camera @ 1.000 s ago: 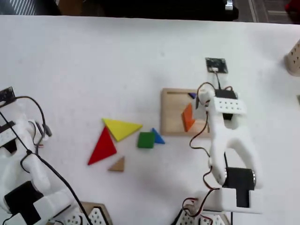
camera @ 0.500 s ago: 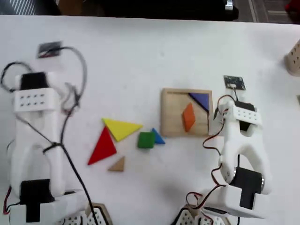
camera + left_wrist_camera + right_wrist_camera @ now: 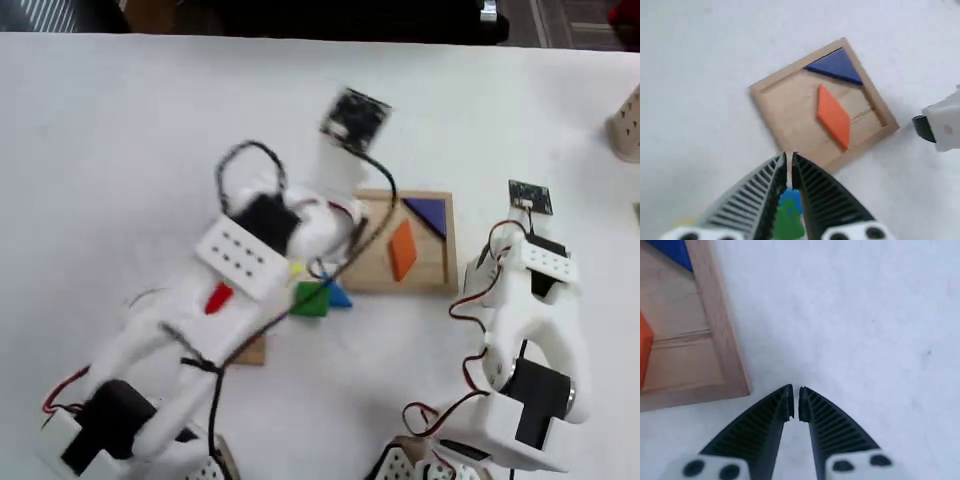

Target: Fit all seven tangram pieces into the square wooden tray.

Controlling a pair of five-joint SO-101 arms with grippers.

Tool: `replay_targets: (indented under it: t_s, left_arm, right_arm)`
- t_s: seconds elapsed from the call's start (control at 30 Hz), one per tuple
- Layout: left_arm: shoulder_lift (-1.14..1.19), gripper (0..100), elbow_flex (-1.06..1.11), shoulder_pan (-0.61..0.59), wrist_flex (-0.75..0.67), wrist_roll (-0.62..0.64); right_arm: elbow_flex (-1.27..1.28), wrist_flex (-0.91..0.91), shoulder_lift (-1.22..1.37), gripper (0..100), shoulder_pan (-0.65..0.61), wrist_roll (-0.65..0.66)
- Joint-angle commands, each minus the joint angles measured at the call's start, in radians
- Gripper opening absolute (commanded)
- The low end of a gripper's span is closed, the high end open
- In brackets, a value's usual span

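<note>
The square wooden tray [image 3: 452,240] holds a dark blue triangle [image 3: 428,213] in a far corner and an orange parallelogram [image 3: 402,249] near the middle. My left gripper [image 3: 790,159] is shut and holds nothing, its tips over the tray's rim [image 3: 756,95]. Just under it lie a green square [image 3: 788,222] and a small blue triangle [image 3: 790,200]. The left arm [image 3: 240,260] covers most of the red triangle [image 3: 218,297], the yellow triangle [image 3: 296,268] and the tan triangle [image 3: 252,350]. My right gripper [image 3: 795,402] is shut over bare table beside a tray corner [image 3: 735,385].
The right arm [image 3: 530,300] stands to the right of the tray. A pale pegged block [image 3: 627,125] sits at the table's far right edge. White tabletop lies open behind the tray and to the far left.
The left arm swung from the table's left side across the loose pieces to the tray's left edge. The right arm drew back to the right, leaving the dark blue triangle in the tray.
</note>
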Motion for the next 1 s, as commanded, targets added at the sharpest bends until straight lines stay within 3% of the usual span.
replay_targets:
  t_s: [0.0, 0.1, 0.37, 0.73, 0.97]
  left_arm:
    - [-0.001, 4, 0.186, 0.111, -0.327, -0.017]
    - [0.001, 4, 0.285, 0.154, -0.434, -0.017]
    - [0.002, 4, 0.436, 0.352, -0.565, -0.015]
    - [0.101, 2, 0.499, 0.314, -0.736, -0.017]
    - [0.323, 2, 0.261, 0.286, -0.58, -0.015]
  right_arm:
    - [-0.005, -0.028, -0.038, 1.8, 0.004, 0.005]
    - [-0.005, -0.028, -0.038, 1.8, 0.004, 0.005]
    - [0.005, -0.028, -0.036, 1.8, -0.007, 0.005]
    - [0.006, -0.042, -0.036, 1.8, -0.028, 0.005]
    - [0.006, -0.038, -0.036, 1.8, -0.024, 0.005]
